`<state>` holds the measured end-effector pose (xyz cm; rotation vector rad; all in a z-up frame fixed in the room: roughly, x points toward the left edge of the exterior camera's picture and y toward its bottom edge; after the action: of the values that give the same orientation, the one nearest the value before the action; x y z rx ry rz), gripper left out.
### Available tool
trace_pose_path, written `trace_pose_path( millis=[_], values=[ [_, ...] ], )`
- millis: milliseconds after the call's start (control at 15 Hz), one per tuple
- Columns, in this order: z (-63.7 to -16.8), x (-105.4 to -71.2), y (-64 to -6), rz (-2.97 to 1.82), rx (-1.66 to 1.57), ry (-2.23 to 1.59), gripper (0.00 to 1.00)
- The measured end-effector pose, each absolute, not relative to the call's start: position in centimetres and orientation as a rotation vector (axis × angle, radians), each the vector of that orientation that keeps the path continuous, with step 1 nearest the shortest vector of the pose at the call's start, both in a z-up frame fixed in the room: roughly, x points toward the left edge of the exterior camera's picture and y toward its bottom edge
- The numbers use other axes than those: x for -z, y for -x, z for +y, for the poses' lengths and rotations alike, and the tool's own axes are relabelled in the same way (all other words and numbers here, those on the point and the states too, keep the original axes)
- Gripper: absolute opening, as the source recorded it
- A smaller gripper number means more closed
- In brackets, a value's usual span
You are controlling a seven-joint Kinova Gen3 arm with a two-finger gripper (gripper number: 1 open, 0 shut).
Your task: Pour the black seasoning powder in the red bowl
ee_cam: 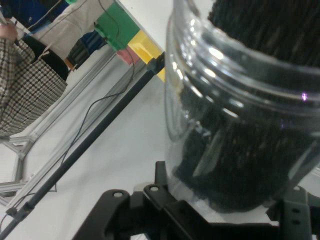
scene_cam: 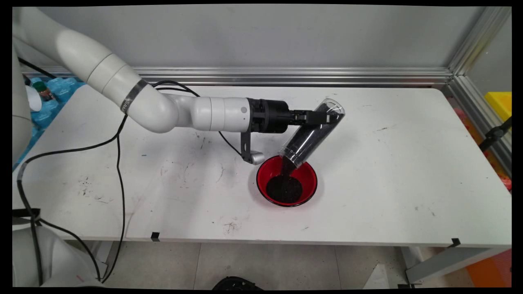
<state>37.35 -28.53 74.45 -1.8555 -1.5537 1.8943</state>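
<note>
Main view, pincer (scene_cam: 322, 117) clamping clear jar (scene_cam: 312, 134), tilted mouth-down over red bowl (scene_cam: 308, 173)

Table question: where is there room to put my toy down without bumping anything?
The table is bare right of the red bowl, out to its right edge, and along the near edge below the bowl. The near left part has only a hanging black cable. The middle is crowded: the pincer holds a clear jar tilted over the bowl, spilling dark grains.
</note>
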Motion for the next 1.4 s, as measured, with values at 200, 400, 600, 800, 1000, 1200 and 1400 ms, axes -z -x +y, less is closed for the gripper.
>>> trace_pose_path(
  millis=[200,400,600,800,1000,1200,1400],
  values=[
    [-28.67,-74.54,-37.09,-1.524,-1.911,1.871,0.0],
    [-28.84,-74.54,-36.93,-1.499,-1.925,1.885,0.0],
    [-28.96,-74.48,-36.86,-1.483,-1.933,1.895,0.0],
    [-29.05,-74.38,-36.76,-1.468,-1.939,1.904,0.0],
    [-29.14,-74.27,-36.64,-1.458,-1.943,1.91,0.0],
    [-29.25,-74.15,-36.52,-1.453,-1.945,1.914,0.0],
    [-29.39,-74.06,-36.41,-1.452,-1.946,1.914,0.0]
  ],
)
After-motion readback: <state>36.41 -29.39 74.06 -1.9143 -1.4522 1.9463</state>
